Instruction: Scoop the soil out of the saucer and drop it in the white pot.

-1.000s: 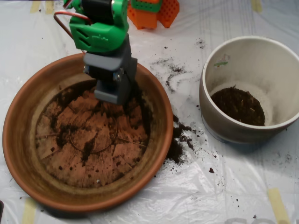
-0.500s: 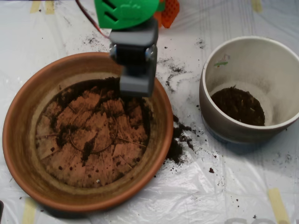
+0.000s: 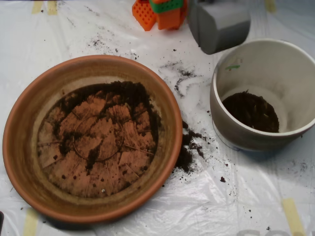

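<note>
Overhead view: claw (image 3: 219, 27), state unclear, hangs just beside white pot (image 3: 231, 125), well apart from saucer (image 3: 22, 162).

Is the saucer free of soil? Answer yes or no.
No: dark soil lies along the upper edge of the saucer floor.

Open sheet (image 3: 197, 103) separates saucer (image 3: 167, 147) and white pot (image 3: 219, 118).

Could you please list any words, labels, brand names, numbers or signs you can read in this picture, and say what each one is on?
None can be read.
The white pot bears a small green mark near its rim, too small and blurred to tell whether it is lettering.
The saucer, the scoop and the orange block show no text.
</note>
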Tool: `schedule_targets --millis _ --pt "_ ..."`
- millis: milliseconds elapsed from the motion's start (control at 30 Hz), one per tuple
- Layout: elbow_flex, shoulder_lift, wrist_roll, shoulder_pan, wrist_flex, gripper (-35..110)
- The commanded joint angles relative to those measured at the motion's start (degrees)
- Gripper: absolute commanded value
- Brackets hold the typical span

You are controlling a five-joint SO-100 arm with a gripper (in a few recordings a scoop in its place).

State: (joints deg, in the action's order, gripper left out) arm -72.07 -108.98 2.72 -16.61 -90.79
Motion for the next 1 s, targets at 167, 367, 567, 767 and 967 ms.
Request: schedule_targets --millis 167,367,567,767,967 --pt "9.0 7.0 0.9 -5.9 -0.6 0" --pt "2.8 5.4 0.9 -7.0 1.3 25" --pt "-4.0 1.5 1.8 -6.9 3.5 31" --pt "-4.6 -0.5 -0.6 -6.3 3.9 31" --pt "8.4 2.1 -6.2 -2.7 -2.4 32"
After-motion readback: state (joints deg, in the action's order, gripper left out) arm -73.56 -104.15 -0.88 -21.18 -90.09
